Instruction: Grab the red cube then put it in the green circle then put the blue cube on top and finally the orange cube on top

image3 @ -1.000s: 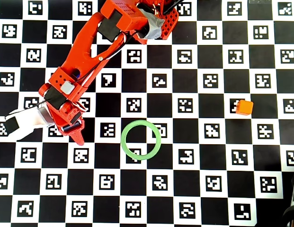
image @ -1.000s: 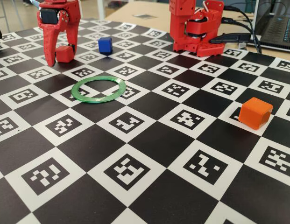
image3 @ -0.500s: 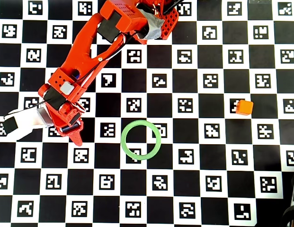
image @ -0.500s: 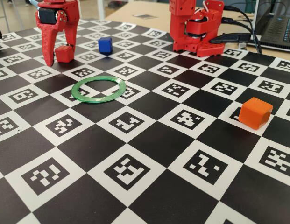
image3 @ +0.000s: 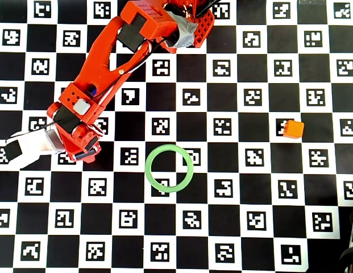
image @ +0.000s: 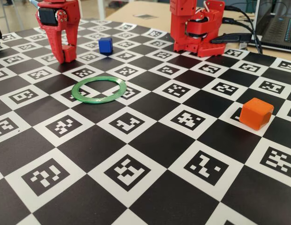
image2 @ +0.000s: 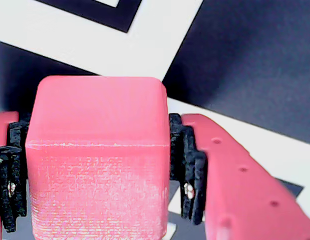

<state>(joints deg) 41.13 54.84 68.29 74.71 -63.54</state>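
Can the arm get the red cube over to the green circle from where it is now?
Probably yes. The gripper has its jaws shut on the red cube, and in the fixed view the board between the cube and the green circle lies bare; the blue cube sits off to the side.

Seen from overhead, the arm (image3: 102,74) covers the red cube entirely and most of the blue cube. In the wrist view the red cube (image2: 97,160) runs off the bottom edge, and both gripper (image2: 95,175) fingers are cropped at the frame's sides. In the fixed view, the arm's base (image: 197,26) and a laptop (image: 279,28) are cut by the top and right edges
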